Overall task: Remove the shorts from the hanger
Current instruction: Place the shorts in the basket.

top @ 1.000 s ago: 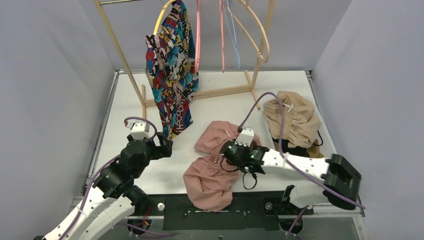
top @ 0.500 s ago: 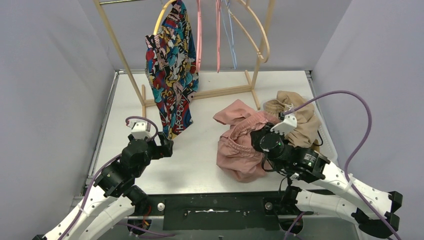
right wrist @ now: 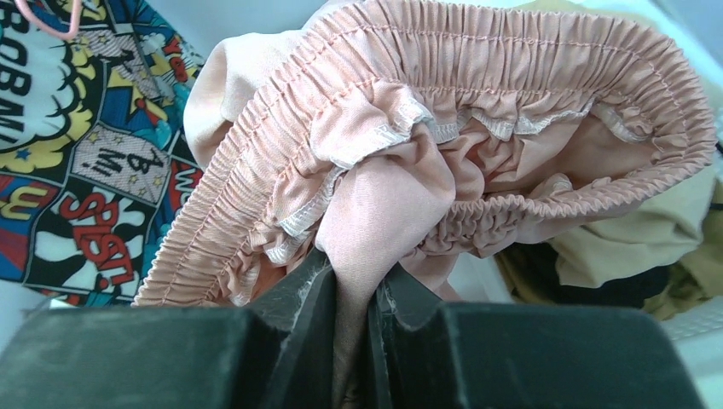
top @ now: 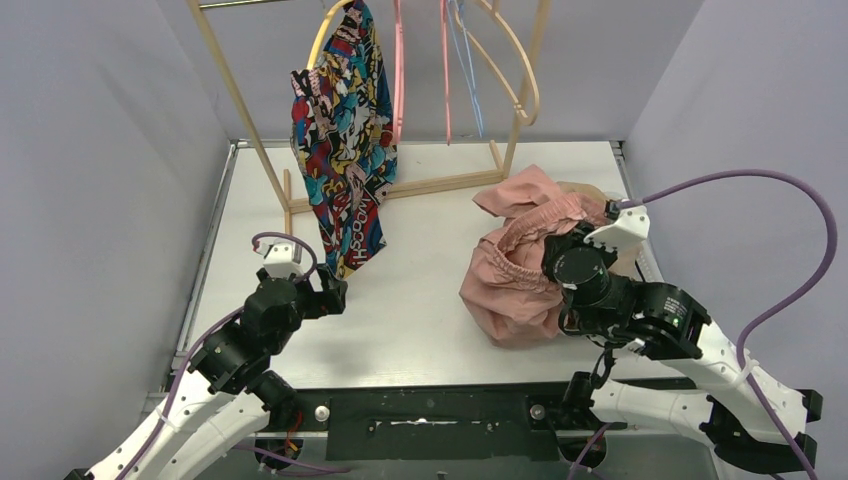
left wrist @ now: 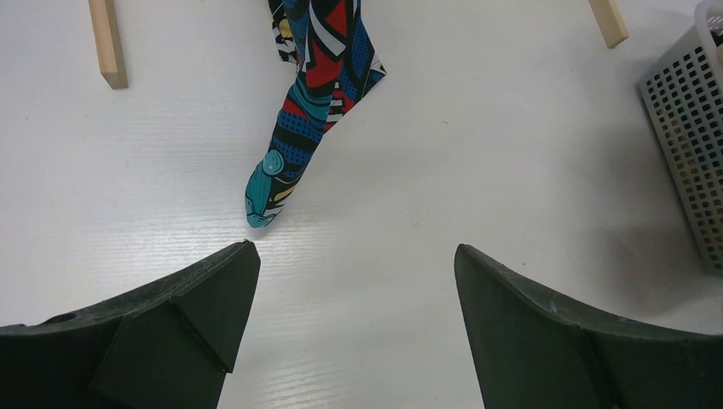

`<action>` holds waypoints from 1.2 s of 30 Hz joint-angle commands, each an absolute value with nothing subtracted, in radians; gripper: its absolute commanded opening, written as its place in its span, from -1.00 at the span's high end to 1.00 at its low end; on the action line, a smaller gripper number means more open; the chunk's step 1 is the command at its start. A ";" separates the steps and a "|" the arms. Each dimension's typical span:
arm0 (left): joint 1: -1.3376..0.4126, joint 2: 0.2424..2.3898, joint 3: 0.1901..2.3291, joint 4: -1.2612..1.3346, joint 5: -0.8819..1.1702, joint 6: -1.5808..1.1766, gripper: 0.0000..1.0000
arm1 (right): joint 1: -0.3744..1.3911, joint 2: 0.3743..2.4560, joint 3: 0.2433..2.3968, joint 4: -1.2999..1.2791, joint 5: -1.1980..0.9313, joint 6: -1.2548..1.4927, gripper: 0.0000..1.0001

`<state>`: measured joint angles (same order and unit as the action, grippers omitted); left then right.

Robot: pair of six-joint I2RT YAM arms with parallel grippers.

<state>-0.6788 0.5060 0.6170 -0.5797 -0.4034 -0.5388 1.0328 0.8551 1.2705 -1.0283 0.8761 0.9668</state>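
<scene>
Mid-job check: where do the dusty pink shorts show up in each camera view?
Top external: the dusty pink shorts are bunched right of centre.
Left wrist: not in it.
Right wrist: they fill the centre, pinched in the right gripper.
Shared landmark: the comic-print shorts, upper left in top external, top centre in left wrist, left edge in right wrist.

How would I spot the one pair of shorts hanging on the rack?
Find the wooden rack at the far side of the table. The shorts hang from a yellow hanger at its left end. They alone carry a bright comic print; the hangers beside them are bare.
</scene>
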 commanded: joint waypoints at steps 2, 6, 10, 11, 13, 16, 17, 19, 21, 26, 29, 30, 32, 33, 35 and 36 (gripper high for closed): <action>-0.675 0.511 0.624 -0.520 -0.385 -0.528 -0.71 | 1.010 0.902 1.340 -1.070 0.993 0.918 1.00; -0.675 0.509 0.624 -0.520 -0.386 -0.529 -0.70 | 0.989 0.952 1.382 -1.098 1.005 0.902 1.00; -0.676 0.507 0.622 -0.520 -0.384 -0.529 -0.71 | 0.909 0.980 1.457 -1.093 1.016 0.810 1.00; -0.675 0.508 0.624 -0.520 -0.384 -0.528 -0.71 | 0.882 0.991 1.476 -1.098 1.017 0.786 1.00; -0.675 0.507 0.622 -0.520 -0.382 -0.528 -0.71 | 0.827 1.011 1.507 -1.085 1.018 0.718 0.99; -0.677 0.508 0.622 -0.518 -0.378 -0.528 -0.71 | 0.684 1.044 1.547 -1.007 0.917 0.559 0.99; -0.676 0.508 0.623 -0.518 -0.377 -0.526 -0.71 | 0.624 1.059 1.565 -1.006 0.895 0.536 1.00; -0.677 0.507 0.622 -0.518 -0.377 -0.526 -0.71 | 0.496 1.078 1.592 -0.994 0.867 0.486 1.00; -0.677 0.502 0.623 -0.520 -0.377 -0.526 -0.71 | 0.395 1.080 1.616 -0.953 0.784 0.418 1.00; -0.677 0.494 0.620 -0.521 -0.381 -0.527 -0.71 | 0.192 1.138 1.727 -0.921 0.645 0.300 1.00; -0.677 0.495 0.622 -0.520 -0.379 -0.526 -0.71 | 0.129 1.184 1.758 -0.941 0.587 0.260 1.00; -0.678 0.497 0.622 -0.520 -0.380 -0.526 -0.71 | 0.124 1.187 1.742 -0.951 0.567 0.273 1.00; -0.677 0.497 0.622 -0.520 -0.381 -0.526 -0.71 | 0.123 1.164 1.640 -0.943 0.499 0.301 1.00; -0.679 0.496 0.623 -0.520 -0.380 -0.526 -0.71 | 0.123 1.143 1.557 -0.926 0.475 0.323 0.99; -0.678 0.493 0.620 -0.522 -0.383 -0.528 -0.71 | 0.123 1.117 1.373 -0.895 0.460 0.366 0.98; -0.678 0.493 0.621 -0.521 -0.386 -0.527 -0.71 | 0.121 1.115 1.308 -0.893 0.445 0.391 0.98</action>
<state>-0.6788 0.5022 0.6167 -0.5793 -0.3954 -0.5385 0.1249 1.1320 1.5322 -0.9241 0.5472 0.3439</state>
